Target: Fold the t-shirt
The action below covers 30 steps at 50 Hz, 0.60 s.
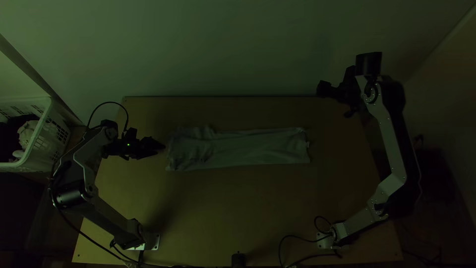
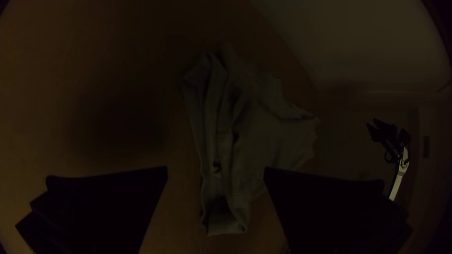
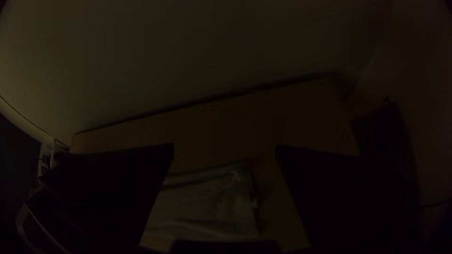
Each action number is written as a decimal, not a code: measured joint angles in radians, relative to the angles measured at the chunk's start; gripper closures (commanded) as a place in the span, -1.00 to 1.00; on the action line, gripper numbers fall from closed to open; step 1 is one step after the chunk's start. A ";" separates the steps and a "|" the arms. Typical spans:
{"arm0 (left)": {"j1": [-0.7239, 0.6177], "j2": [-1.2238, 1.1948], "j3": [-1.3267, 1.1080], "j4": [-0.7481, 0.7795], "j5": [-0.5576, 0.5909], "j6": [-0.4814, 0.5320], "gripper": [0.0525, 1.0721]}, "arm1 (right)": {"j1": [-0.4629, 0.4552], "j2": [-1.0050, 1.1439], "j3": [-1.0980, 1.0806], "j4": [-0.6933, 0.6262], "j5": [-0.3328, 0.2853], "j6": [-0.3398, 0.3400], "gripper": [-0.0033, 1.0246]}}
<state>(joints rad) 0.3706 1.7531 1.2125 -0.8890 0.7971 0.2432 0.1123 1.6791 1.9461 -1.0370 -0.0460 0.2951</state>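
T-shirt of grey cloth (image 1: 258, 147) lies stripwise; left black flat-fingered gripper (image 2: 215, 168) gapes by its rumpled left end (image 1: 191, 149), likely to grasp; right black flat-fingered gripper (image 3: 225, 146), wide too, hangs far right, presumably for clearance.

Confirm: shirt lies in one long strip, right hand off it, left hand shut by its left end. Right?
Not quite: the left hand is open, its fingers well apart, as the left wrist view shows. The rest holds: shirt in one long strip, right hand off it, left hand by its left end.
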 measured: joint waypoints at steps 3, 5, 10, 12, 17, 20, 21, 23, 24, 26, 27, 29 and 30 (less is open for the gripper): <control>-0.002 0.010 -0.003 0.003 0.000 0.010 -0.92 | 0.006 -0.010 -0.021 -0.001 0.000 0.000 -0.92; -0.004 0.015 -0.008 0.008 0.000 0.015 -0.92 | 0.011 -0.015 -0.033 -0.001 0.000 0.000 -0.92; -0.012 0.025 -0.016 0.011 0.001 0.023 -0.92 | 0.012 -0.031 -0.063 -0.001 0.000 0.000 -0.92; -0.017 0.031 -0.018 0.015 0.001 0.023 -0.92 | 0.011 -0.038 -0.074 -0.001 0.000 0.000 -0.92; -0.038 0.043 -0.032 0.040 0.000 0.020 -0.92 | 0.010 -0.056 -0.093 0.000 0.000 0.000 -0.92; -0.054 0.043 -0.052 0.063 0.001 0.018 -0.92 | 0.009 -0.067 -0.103 0.001 0.000 0.000 -0.92; -0.059 0.043 -0.056 0.068 0.004 0.014 -0.92 | 0.009 -0.071 -0.108 0.002 0.000 0.000 -0.92; -0.072 0.043 -0.060 0.075 0.005 0.007 -0.92 | 0.009 -0.079 -0.115 0.003 0.000 0.000 -0.92; -0.077 0.043 -0.060 0.078 0.007 0.005 -0.92 | 0.009 -0.082 -0.119 0.003 0.000 0.000 -0.92; -0.089 0.043 -0.060 0.083 0.008 -0.003 -0.92 | 0.009 -0.089 -0.126 0.004 0.000 0.000 -0.92; -0.095 0.043 -0.061 0.087 0.008 -0.008 -0.92 | 0.009 -0.091 -0.129 0.005 0.000 0.000 -0.92; -0.107 0.043 -0.061 0.094 0.008 -0.021 -0.92 | 0.009 -0.097 -0.135 0.005 0.000 0.000 -0.92; -0.113 0.043 -0.061 0.098 0.008 -0.027 -0.92 | 0.009 -0.099 -0.139 0.005 0.000 -0.001 -0.92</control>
<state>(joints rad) 0.2573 1.7966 1.1519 -0.7914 0.8051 0.2161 0.1211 1.5803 1.8072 -1.0325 -0.0456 0.2943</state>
